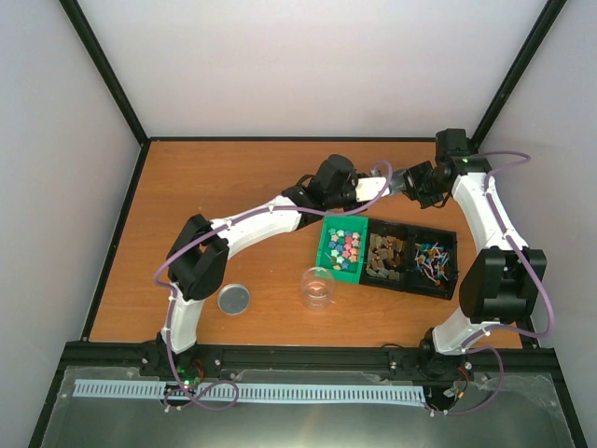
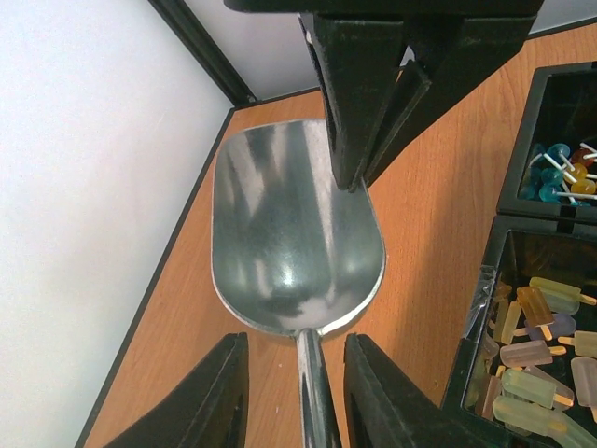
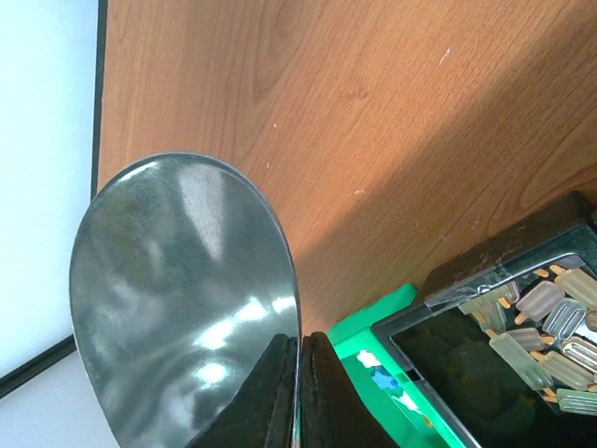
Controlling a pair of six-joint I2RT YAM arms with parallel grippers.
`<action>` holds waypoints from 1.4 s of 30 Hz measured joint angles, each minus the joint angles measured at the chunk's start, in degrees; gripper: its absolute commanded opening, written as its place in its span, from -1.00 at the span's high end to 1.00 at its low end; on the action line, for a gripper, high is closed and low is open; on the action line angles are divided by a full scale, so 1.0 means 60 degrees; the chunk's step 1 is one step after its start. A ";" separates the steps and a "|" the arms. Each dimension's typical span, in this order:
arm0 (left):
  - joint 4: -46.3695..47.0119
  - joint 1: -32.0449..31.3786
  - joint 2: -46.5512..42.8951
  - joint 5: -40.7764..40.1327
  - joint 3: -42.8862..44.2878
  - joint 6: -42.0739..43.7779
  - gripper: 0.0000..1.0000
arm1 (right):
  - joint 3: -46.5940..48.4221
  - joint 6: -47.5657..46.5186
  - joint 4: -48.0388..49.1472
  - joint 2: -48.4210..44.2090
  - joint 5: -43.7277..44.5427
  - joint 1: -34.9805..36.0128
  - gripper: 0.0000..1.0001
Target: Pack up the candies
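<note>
close by candies (image 1: pixel 343 246), right claw (image 3: pixel 300 373) clamps scoop (image 3: pixel 177 280); left claw (image 2: pixel 298 341) apart astride handle (image 2: pixel 314 397).

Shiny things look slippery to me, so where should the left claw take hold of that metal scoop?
Probably take the scoop by its thin handle, with the left claw coming from the handle end and straddling it. The bowl is wide and curved, and the right claw pinches its far rim.

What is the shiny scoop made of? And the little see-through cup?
The scoop looks like smooth polished metal: silvery grey, with bright glints and blurry reflections. The cup looks like clear plastic or glass, I cannot tell which: the brown table shows through it.
</note>
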 measured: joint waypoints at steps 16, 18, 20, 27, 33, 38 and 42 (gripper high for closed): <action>0.0106 0.0007 0.0135 -0.0146 0.0000 0.0193 0.98 | -0.0015 0.0073 0.0000 0.0000 -0.0131 0.0000 0.94; 0.0120 0.0000 0.0135 -0.0182 0.0000 0.0204 0.98 | -0.0015 0.0106 0.0025 0.0000 -0.0131 0.0000 0.94; 0.0124 -0.0004 0.0135 -0.0233 0.0000 0.0204 0.98 | -0.0015 0.0106 0.0047 0.0000 -0.0131 0.0000 0.95; 0.0087 -0.0011 0.0135 -0.0255 -0.0004 0.0204 0.98 | -0.0015 0.0026 0.0138 0.0000 -0.0182 0.0004 -0.27; -0.0025 0.0080 0.0127 -0.0149 -0.0004 -0.0197 0.99 | -0.0015 -0.0452 0.0382 0.0000 -0.0182 -0.0055 -0.85; -0.0506 0.0404 0.0029 0.0306 0.0000 -0.1180 0.98 | -0.0015 -0.1271 0.0761 -0.0062 -0.0211 -0.0372 -1.00; -0.1410 0.0860 -0.0051 0.0586 0.0335 -0.2142 0.99 | 0.0240 -0.2659 0.1151 -0.0106 -0.0284 -0.0692 -1.00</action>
